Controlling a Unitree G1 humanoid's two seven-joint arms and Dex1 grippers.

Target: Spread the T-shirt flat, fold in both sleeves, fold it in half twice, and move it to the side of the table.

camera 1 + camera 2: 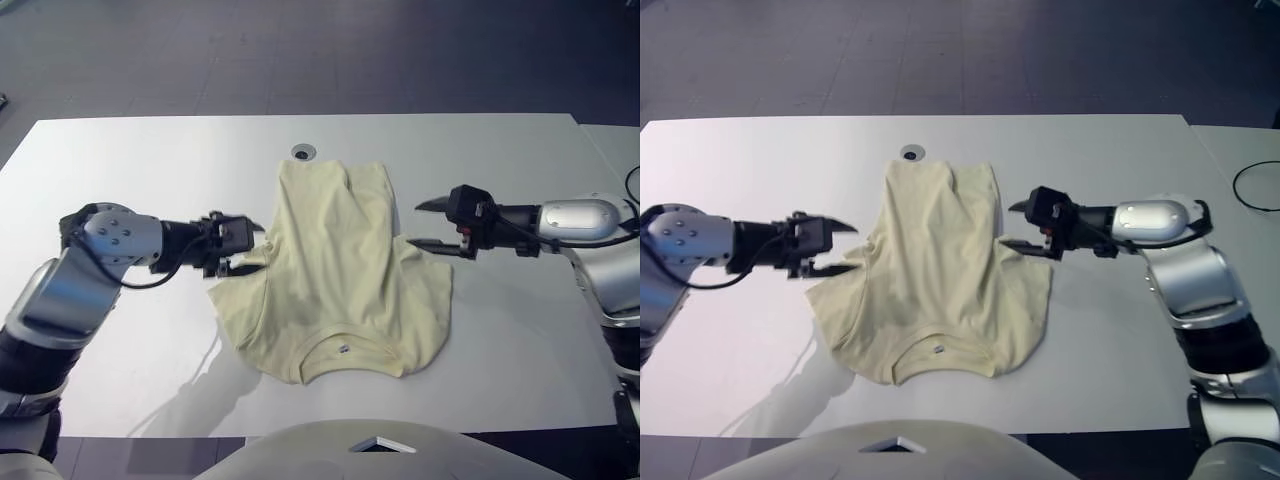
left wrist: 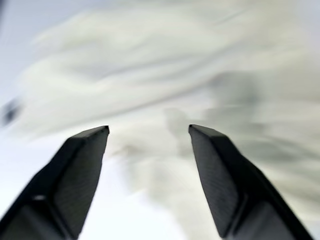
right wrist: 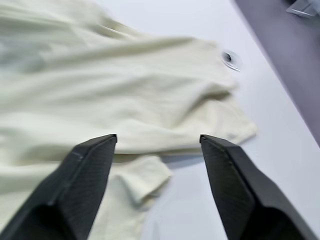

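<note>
I have the T-shirt [image 1: 335, 270] lying in the middle of the white table [image 1: 120, 160], pale yellow, with its collar [image 1: 345, 358] toward the near edge and the hem toward the far side. It is not flat. The body narrows toward the hem and long creases run down it, and one far corner looks turned over on itself. The hem ends just short of a small round port [image 1: 303, 152] set in the tabletop.

The left gripper [image 1: 252, 246] sits at the shirt's left edge, level with the sleeve [image 1: 238, 292] on that side. Its two fingers are spread wide, one above the other, with nothing between them. The lower finger lies at the sleeve's upper edge — I cannot tell whether it touches the cloth or only overlaps it from my angle. The left wrist view is smeared, showing the parted fingers with pale cloth beyond them.

The right gripper [image 1: 414, 224] is at the opposite edge, beside the right sleeve [image 1: 430, 275]. It is also wide apart and empty. Its lower finger hangs high over where the sleeve meets the body, the upper one well above the fabric. In the right wrist view the sleeve's small folded flap lies between the two dark fingers, with the bunched body behind it.

A dark loop of cable [image 1: 1258, 185] rests on the neighbouring surface to the right — well apart from the shirt.
</note>
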